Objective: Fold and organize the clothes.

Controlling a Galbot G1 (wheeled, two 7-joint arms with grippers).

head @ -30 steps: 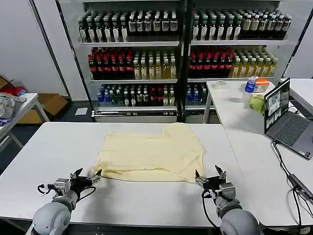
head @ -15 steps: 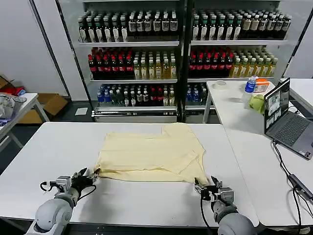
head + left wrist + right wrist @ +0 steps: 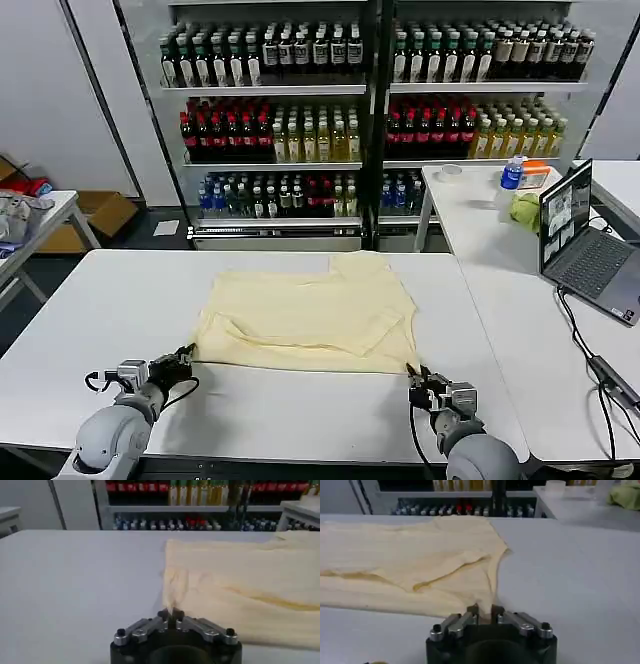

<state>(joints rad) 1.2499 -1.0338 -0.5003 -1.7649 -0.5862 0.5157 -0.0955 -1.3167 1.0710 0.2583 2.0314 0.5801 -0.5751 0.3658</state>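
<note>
The T-shirt (image 3: 308, 320) lies flat mid-table, long axis running 9 to 3 o'clock. The left gripper (image 3: 186, 357) is pinched shut on its near 7 o'clock corner, the right gripper (image 3: 414, 379) on the 5 o'clock corner — the cloth stretches toward 12 from both jaws, so the next pull likely drags that hem nearer.

Head looks down; wrists skim T-shirt (image 3: 308, 315) closely.

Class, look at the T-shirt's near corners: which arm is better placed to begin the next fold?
Neither alone: left gripper and right gripper each pinch a near corner of the T-shirt, so probably both together.
</note>
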